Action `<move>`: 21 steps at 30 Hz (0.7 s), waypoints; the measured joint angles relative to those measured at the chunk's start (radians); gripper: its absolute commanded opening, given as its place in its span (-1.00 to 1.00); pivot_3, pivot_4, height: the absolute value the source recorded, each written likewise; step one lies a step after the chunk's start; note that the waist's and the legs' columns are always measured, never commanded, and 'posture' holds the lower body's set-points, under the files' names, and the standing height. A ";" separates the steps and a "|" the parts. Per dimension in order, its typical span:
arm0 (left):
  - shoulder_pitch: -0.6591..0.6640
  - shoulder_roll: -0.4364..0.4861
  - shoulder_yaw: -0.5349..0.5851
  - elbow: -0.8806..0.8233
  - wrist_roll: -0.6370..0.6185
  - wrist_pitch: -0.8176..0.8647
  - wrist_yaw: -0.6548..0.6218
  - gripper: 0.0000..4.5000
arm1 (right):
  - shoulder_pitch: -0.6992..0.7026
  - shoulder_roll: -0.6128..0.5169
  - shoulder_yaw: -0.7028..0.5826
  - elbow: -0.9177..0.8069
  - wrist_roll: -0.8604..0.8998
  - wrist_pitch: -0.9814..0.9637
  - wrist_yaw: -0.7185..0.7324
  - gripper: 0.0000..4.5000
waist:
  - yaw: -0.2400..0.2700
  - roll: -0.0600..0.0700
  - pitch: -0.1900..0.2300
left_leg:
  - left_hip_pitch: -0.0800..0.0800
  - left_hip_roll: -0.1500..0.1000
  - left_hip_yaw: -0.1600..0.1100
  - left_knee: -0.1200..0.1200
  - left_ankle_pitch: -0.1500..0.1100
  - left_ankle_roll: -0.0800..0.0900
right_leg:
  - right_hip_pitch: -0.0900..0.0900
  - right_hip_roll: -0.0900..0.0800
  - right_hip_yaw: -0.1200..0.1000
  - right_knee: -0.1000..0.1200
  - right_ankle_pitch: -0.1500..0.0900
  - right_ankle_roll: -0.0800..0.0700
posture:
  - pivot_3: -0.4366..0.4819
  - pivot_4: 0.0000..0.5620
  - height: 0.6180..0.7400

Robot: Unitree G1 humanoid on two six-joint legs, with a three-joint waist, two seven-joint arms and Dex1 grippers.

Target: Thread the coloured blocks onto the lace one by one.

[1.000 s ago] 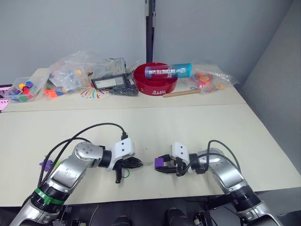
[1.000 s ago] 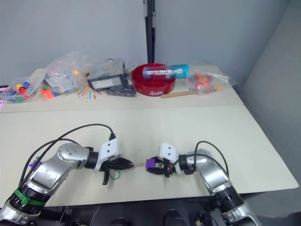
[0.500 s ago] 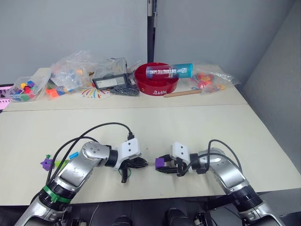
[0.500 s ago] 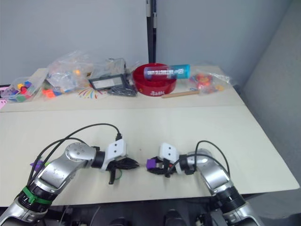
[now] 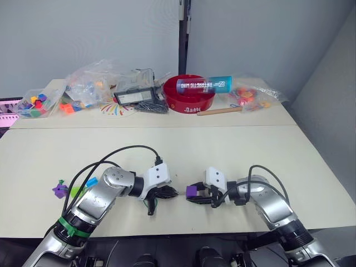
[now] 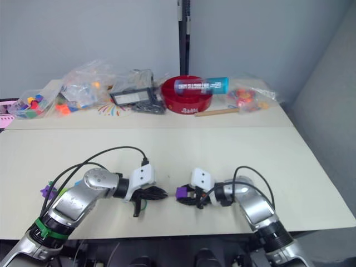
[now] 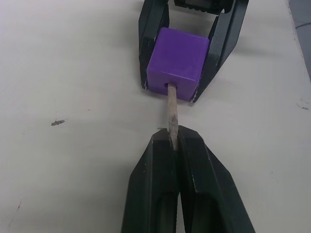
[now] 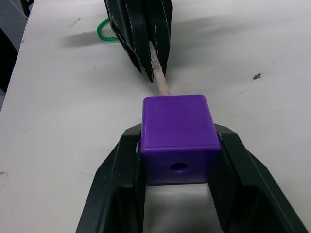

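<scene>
A purple block [image 7: 179,62] is held just above the table at the front middle, with my right gripper [image 5: 193,196] shut on its two sides. My left gripper [image 7: 174,143] faces it from the left, shut on the lace's stiff pale tip [image 7: 171,109]. The tip's end sits in the block's hole. The thin green lace [image 8: 104,33] trails behind my left gripper and curls on the table [image 5: 150,206]. Further left, a second purple block [image 5: 59,190], a lime green block [image 5: 75,192] and a light blue block [image 5: 89,182] lie beside my left arm.
At the back of the table stand a red bowl [image 5: 189,95] with a blue tube [image 5: 204,85] across it, clear bags of toy pieces [image 5: 92,86], a small tub of coloured pieces [image 5: 33,104] and a wooden stick [image 5: 219,111]. A black cable [image 5: 119,151] arcs over my left arm.
My left gripper has moved right with the lace tip, closing the gap to the purple block. The right gripper has held still with the block. The camera has shifted slightly.
</scene>
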 measured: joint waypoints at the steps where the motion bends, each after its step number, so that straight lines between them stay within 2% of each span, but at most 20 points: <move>1: 0.003 0.000 0.004 -0.001 -0.002 0.003 -0.003 -1.00 | 0.002 0.001 0.000 -0.002 0.000 0.000 -0.003 -0.46 | 0.000 0.000 0.000 | 0.000 0.000 0.000 0.000 0.000 0.000 | 0.000 0.000 0.000 0.000 0.000 0.000 | -0.05 -0.47 1.00; 10: 0.027 0.009 0.035 -0.007 -0.017 0.012 -0.027 -1.00 | 0.030 0.044 -0.012 0.041 0.010 -0.067 -0.013 -0.46 | -0.018 0.000 0.000 | 0.001 0.001 0.000 -0.001 0.000 0.000 | 0.000 0.001 0.000 0.000 0.000 0.000 | -0.05 -0.47 1.00; 21: 0.067 0.014 0.040 -0.037 -0.017 -0.005 -0.029 -1.00 | -0.008 0.049 -0.017 0.179 0.019 -0.219 0.074 -0.46 | -0.024 0.000 0.000 | 0.002 0.001 0.000 -0.002 0.000 0.000 | 0.000 0.001 0.000 0.000 0.000 0.000 | -0.05 -0.47 1.00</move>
